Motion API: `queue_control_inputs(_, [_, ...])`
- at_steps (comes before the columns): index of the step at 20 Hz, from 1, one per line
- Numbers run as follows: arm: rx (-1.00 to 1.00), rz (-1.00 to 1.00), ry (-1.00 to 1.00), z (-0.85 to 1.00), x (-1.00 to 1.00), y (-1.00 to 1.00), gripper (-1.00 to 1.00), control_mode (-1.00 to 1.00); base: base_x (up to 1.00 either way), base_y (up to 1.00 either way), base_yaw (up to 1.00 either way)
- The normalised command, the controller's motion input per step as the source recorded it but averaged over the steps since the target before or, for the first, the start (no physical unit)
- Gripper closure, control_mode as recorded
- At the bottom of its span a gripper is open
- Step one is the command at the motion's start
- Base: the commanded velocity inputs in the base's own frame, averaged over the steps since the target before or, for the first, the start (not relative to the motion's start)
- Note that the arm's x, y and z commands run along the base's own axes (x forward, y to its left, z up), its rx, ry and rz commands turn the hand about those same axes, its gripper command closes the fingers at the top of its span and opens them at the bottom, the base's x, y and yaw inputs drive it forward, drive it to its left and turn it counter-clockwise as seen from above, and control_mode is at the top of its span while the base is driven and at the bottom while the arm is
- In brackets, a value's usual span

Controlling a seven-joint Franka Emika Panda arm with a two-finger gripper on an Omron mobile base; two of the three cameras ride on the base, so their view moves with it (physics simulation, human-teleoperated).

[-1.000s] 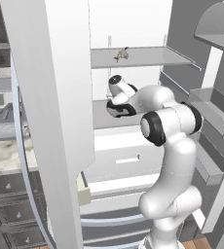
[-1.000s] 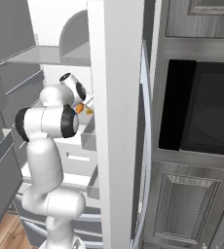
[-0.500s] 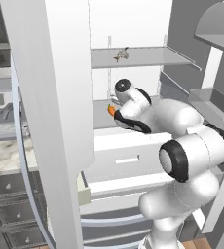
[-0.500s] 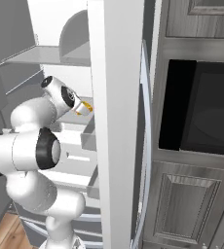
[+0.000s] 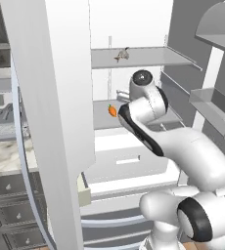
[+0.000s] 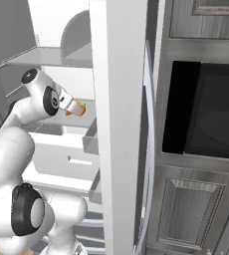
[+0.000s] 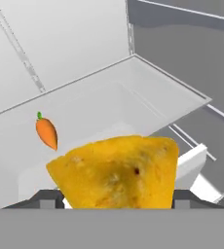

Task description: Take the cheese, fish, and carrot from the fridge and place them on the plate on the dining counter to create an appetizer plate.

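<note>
Fridge [image 5: 51, 97]: tall, white, doors swung open, interior bright white with grey shelves and white drawers.

Upper shelf [image 5: 144, 57]: held the fish [image 5: 123, 54], small, grey-brown, lying around the shelf's middle, well apart from the other food.

Middle shelf [image 5: 102, 119]: held the carrot [image 5: 112, 111], stubby, orange, green top; lay on its side on the bare shelf floor, seen in the hand view [image 7: 46, 133] to the left of and beyond the cheese, not touching it.

Drawers [image 5: 129, 161]: white, below the middle shelf, shut; contents hidden.

Door bins [image 5: 217, 110]: grey, on the right-hand door; contents could not be made out.

Cheese [image 7: 119, 172]: yellow-orange wedge, rough surface, filled the foreground of the hand view, sat between the two dark fingertips [image 7: 48, 198]. In the right base view it showed as a pale orange piece [image 6: 76, 108] at the tip of the arm, clear of the shelf and level with the fridge's open front.

Hand [image 6: 69, 104]: closed around the cheese, jaws spread wide to the wedge's width, one tip at each side.

Dark oven cabinet [image 6: 206, 114]: to the right of the fridge, door shut.

Marble table [image 5: 7, 158]: to the left of the fridge, dark drawers beneath.
</note>
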Motion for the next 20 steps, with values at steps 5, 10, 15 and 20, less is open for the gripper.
queue_control_inputs(5, [-0.05, 0.17, 0.07, 0.33, -1.00, 0.24, 1.00, -1.00, 0.00, 0.00, 0.00])
queue_control_inputs(10, [-0.06, 0.13, 0.00, 0.05, -0.91, 0.01, 1.00, -1.00, 0.00, 0.00, 0.00])
queue_control_inputs(15, [-0.05, 0.09, 0.03, 0.04, -0.55, 0.00, 1.00, -1.00, 0.00, 0.00, 0.00])
queue_control_inputs(20, [-0.01, 0.02, 0.07, 0.07, -0.14, 0.00, 1.00, -1.00, 0.00, 0.00, 0.00])
